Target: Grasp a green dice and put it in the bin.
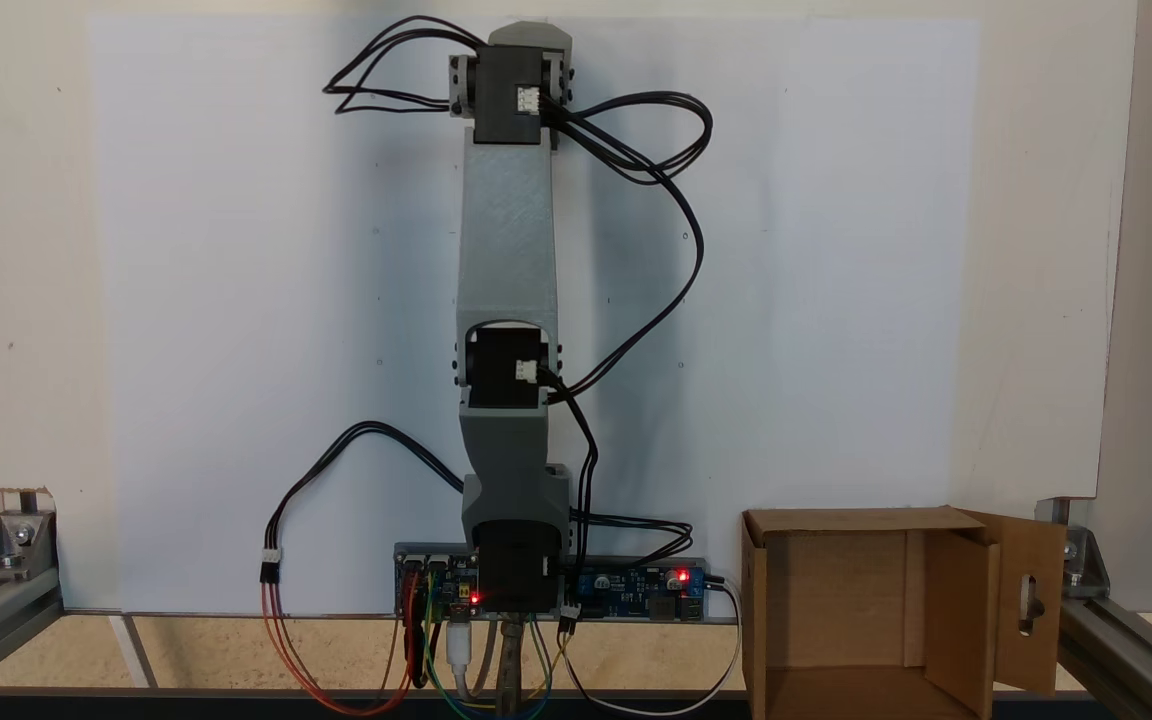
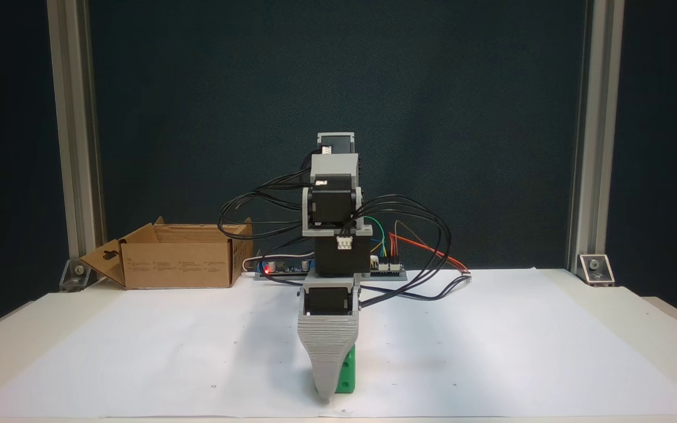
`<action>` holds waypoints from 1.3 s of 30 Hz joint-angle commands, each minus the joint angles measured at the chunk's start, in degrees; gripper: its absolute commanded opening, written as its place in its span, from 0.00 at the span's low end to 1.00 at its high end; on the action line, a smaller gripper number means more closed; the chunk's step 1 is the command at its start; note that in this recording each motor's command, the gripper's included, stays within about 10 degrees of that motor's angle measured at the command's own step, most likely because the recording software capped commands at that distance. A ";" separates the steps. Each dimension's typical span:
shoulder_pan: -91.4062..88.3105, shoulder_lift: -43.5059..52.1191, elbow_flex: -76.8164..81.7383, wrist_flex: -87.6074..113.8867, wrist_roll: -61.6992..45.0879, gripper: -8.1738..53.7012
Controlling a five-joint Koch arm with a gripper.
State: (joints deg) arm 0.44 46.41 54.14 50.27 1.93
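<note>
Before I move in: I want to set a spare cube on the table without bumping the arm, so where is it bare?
The white paper lies bare between the bin and the arm, and likewise on its right in a fixed view. It is crowded at the gripper over the green dice, and around the cables by the circuit board.

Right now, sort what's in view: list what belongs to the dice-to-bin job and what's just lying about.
Job:
- green dice, on the white paper, partly hidden behind the grey jaws
- bin, open cardboard box by the arm's base
- gripper, lowered at the dice; open or shut cannot be told

Lying about:
- circuit board with lit red lights
- loose cables
- metal frame rails
</note>
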 commanded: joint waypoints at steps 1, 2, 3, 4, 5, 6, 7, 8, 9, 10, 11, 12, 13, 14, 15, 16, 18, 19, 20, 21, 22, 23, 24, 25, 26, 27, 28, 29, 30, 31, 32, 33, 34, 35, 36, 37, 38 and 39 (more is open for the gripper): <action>0.79 0.44 -2.81 -0.26 1.93 0.75; 0.79 0.44 -2.64 -0.26 1.85 0.75; 0.88 0.44 -2.55 -0.26 1.85 0.75; 0.88 0.35 -2.46 -0.26 1.85 0.75; 0.97 0.35 -2.20 -0.26 1.85 0.75; 0.88 0.44 -2.02 -0.26 1.85 0.75; 0.88 0.44 -1.76 -0.26 1.85 0.72; 0.88 0.44 -1.76 -0.26 1.93 0.69; 0.88 0.44 -1.67 -0.26 1.93 0.67; 0.88 0.35 -1.67 -0.26 1.93 0.67; 0.88 0.44 -1.58 -0.26 1.93 0.67; 0.79 0.44 -1.49 -0.26 1.93 0.67; 0.62 0.44 -1.41 -0.26 1.93 0.67; 0.44 0.44 -1.32 -0.26 1.93 0.67; 0.26 0.44 -1.23 -0.26 1.93 0.67; 0.09 0.35 -1.23 -0.26 1.93 0.67; -0.26 0.44 -1.23 -0.26 1.93 0.67; -0.70 0.44 -1.23 -0.26 1.93 0.61; -0.97 0.35 -1.14 -0.26 1.93 0.55; -0.97 0.44 -1.14 -0.44 2.02 0.50; -1.14 0.44 -1.14 -0.79 2.02 0.45; -1.32 0.44 -1.14 -0.79 2.02 0.40; -1.41 0.35 -1.14 -0.79 2.02 0.35; -1.49 0.35 -1.14 -0.79 2.02 0.32; -1.49 0.44 -1.14 -0.79 2.02 0.32; -1.49 0.44 -1.14 -0.79 2.02 0.32; -1.41 0.44 -1.14 -0.79 2.02 0.32; -1.41 0.44 -1.14 -0.70 2.02 0.32; -1.32 0.44 -1.14 -0.44 1.93 0.32; -1.23 0.44 -1.14 -0.26 1.93 0.32; -1.05 0.53 -1.14 0.35 1.93 0.32; -1.05 1.76 -1.14 1.32 2.02 0.32; -1.05 3.69 -1.14 2.64 2.02 0.32; -1.05 5.80 -1.14 3.78 2.02 0.32; -1.05 8.09 -1.14 4.92 2.11 0.32; -1.05 10.20 -1.14 6.06 2.02 0.32; -1.05 12.57 -1.14 7.12 2.02 0.32; -1.05 14.85 -1.14 7.91 2.02 0.32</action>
State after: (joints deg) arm -0.44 54.32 54.23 56.07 1.93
